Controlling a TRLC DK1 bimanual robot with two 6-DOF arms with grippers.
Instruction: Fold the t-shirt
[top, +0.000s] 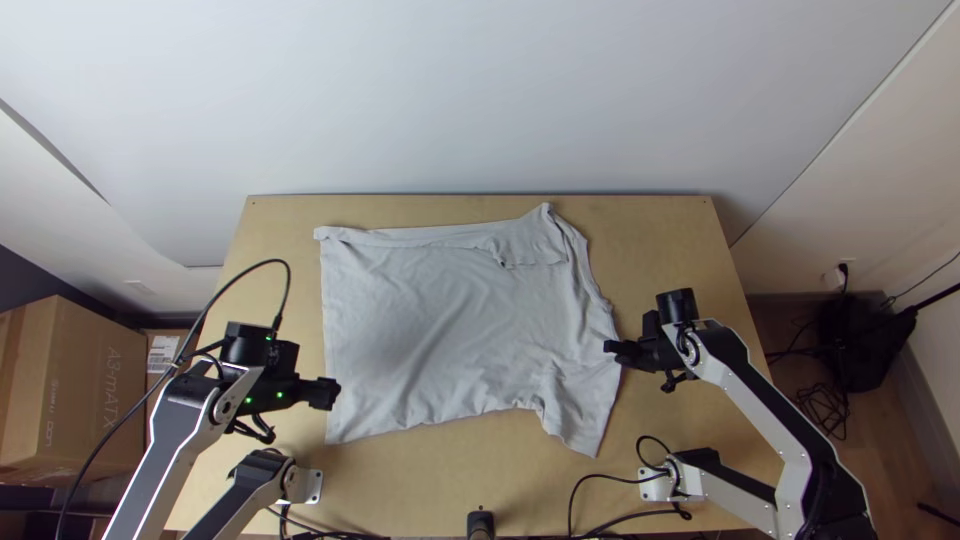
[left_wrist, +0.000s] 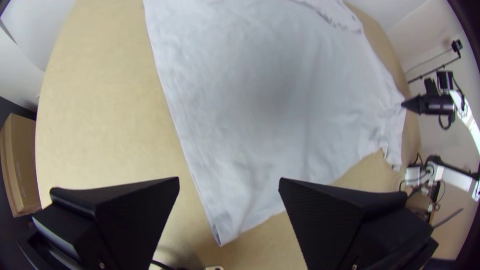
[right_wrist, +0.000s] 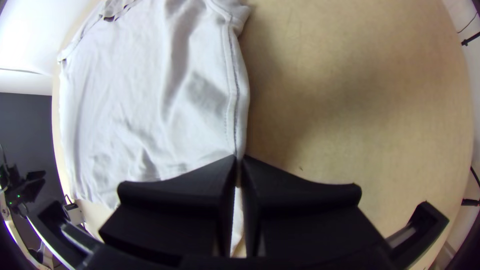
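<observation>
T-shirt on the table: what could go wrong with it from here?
The right pincer pinches only a narrow edge of the t-shirt, so the cloth might slip out. The left pincer is open, holding nothing, so a one-sided pull could drag the shirt askew. Creases near the held edge may get folded in.

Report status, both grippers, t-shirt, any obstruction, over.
T-shirt mostly spread, creased toward its right edge. Right gripper jaws shut on that edge. Left gripper jaws open, near left edge. Creases might hinder folding.
</observation>
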